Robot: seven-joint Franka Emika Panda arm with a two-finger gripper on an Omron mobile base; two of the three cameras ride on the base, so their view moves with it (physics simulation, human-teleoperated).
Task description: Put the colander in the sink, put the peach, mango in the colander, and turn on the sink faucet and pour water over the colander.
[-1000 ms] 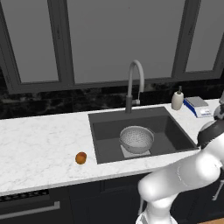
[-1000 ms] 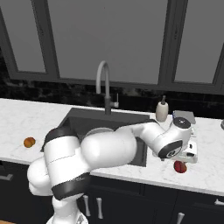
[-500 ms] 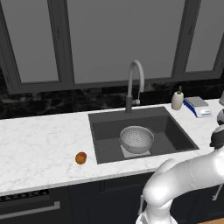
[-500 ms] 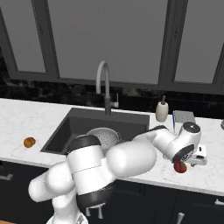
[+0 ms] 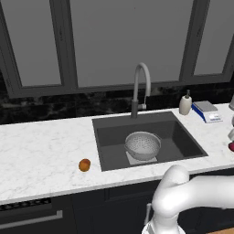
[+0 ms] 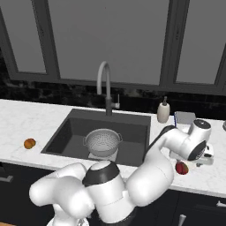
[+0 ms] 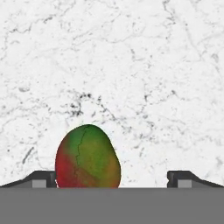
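The end effector [image 7: 112, 177] hangs over the white marble surface [image 7: 131, 65] right of the sink [image 6: 66, 132], its fingers spread wide with the mango [image 7: 87, 157] lying between them, closer to one tip. The colander [image 6: 103, 141] sits in the sink below the faucet [image 6: 106, 88]. The peach [image 5: 84, 165] rests on the surface left of the sink.

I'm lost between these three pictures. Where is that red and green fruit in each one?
Left base view: the mango peeks in at the right edge, on the counter right of the sink.
Right base view: it lies on the counter at lower right, under the robot's hand, right of the sink.
Hand view: low and left of centre, on white marble, between the open finger tips.
Shared landmark: the marble counter.
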